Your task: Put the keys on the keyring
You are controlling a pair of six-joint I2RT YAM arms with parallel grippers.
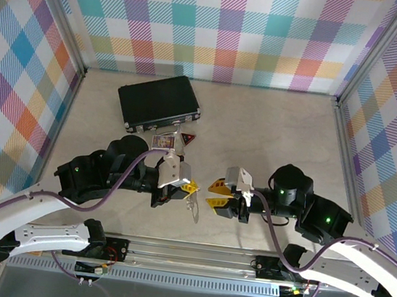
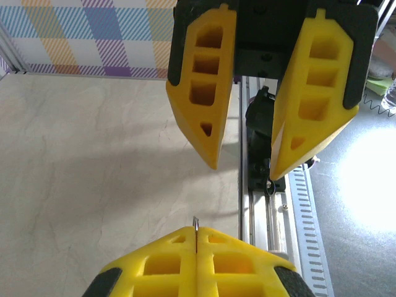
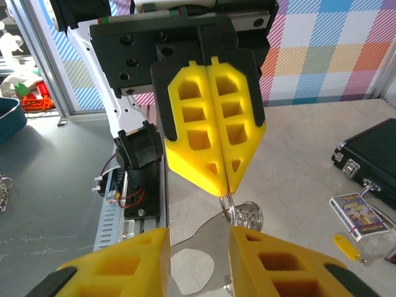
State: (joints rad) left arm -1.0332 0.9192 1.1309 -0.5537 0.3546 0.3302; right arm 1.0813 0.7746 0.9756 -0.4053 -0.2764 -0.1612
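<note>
A black case lies beside a picture card and red tag.

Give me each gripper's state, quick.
Left gripper: closed on the keyring, which hangs from its tips.
Right gripper: open, jaws apart beside the keyring, no grip visible.

The left gripper points toward 3 o'clock, its fingers pressed flat together; facing it and just apart, the right gripper points toward 9 o'clock, fingers parted
</note>
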